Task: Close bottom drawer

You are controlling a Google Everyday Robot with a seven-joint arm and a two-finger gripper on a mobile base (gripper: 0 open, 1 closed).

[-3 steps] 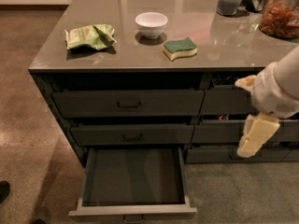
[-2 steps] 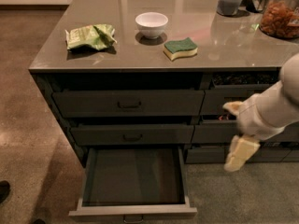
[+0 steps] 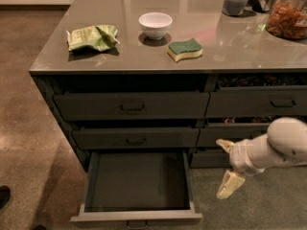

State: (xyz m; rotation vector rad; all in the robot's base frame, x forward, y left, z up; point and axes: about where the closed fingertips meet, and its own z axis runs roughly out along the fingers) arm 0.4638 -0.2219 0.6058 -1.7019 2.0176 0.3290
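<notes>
The bottom drawer (image 3: 136, 186) of the left stack is pulled far out. Its inside is bare smooth grey, and its low flat front (image 3: 96, 218) with a small dark centre pull (image 3: 136, 223) lies at the lower edge of the view. My gripper (image 3: 225, 166) hangs low to the right of the drawer, beside its right wall and apart from it. Its two cream fingers (image 3: 230, 184) are spread apart and hold nothing. The white arm (image 3: 283, 143) comes in from the right.
Two taller grey drawers (image 3: 132, 107) sit shut above it, with more drawers (image 3: 259, 102) to the right. The grey counter (image 3: 53, 61) bears a green bag (image 3: 92, 37), a white bowl (image 3: 155, 24), a green sponge (image 3: 184, 49) and jars (image 3: 287, 13). A dark shoe (image 3: 4, 195) is at far left.
My arm and gripper have moved down and to the left, from in front of the right-hand drawers towards the open bottom drawer's right side. The drawer has not moved.
</notes>
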